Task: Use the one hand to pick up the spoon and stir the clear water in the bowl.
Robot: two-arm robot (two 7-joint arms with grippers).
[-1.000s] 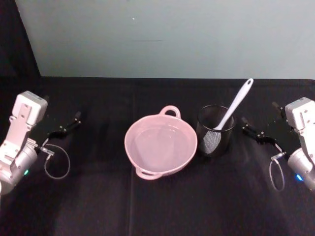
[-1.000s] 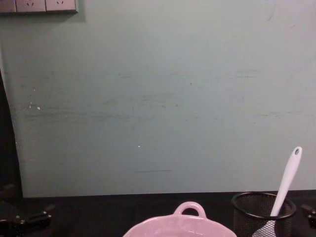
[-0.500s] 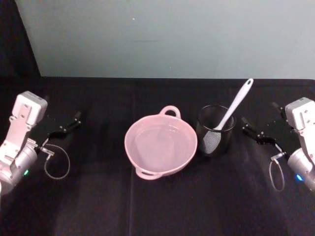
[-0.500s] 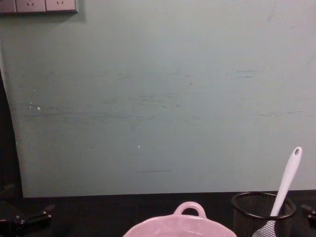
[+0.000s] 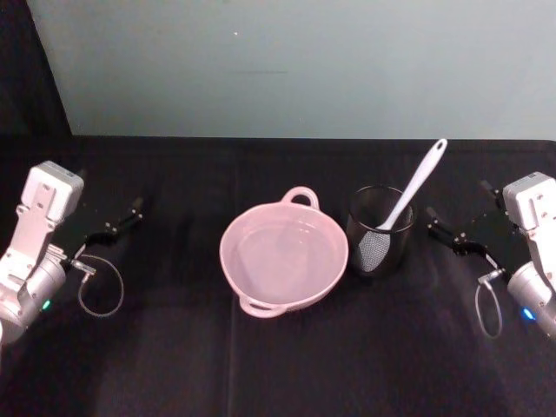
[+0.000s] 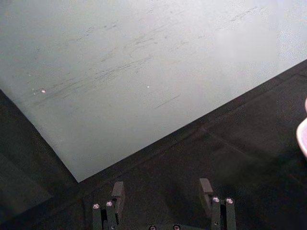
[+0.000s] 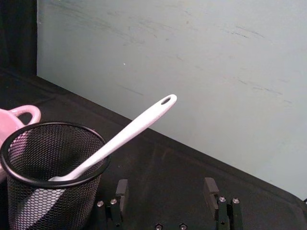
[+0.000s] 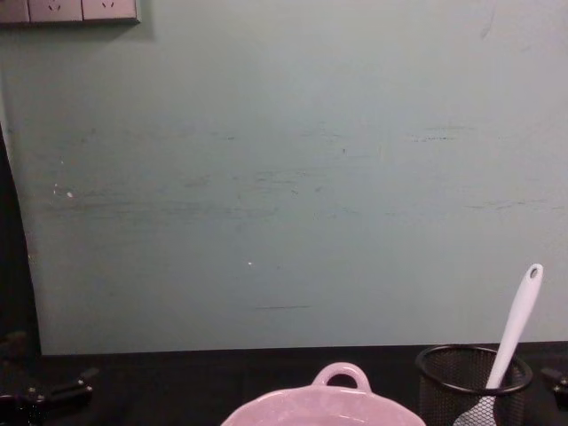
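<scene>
The pale pink bowl (image 5: 284,258) with water in it sits mid-table; its loop handle shows low in the chest view (image 8: 342,375). The white spoon (image 5: 415,191) leans in the black wire-mesh cup (image 5: 380,231) just right of the bowl, handle tip up and to the right. In the right wrist view the spoon (image 7: 129,132) slants out of the cup (image 7: 50,172) ahead of my right gripper (image 7: 166,188), which is open and holds nothing. In the head view that gripper (image 5: 458,202) hovers right of the cup. My left gripper (image 5: 111,195) is parked far left, open (image 6: 161,190).
A black cloth covers the table (image 5: 278,365). A pale green wall (image 5: 295,61) stands behind it. Grey cable loops hang at both wrists, left (image 5: 100,287) and right (image 5: 486,308). A strip of wall sockets (image 8: 69,11) sits top left in the chest view.
</scene>
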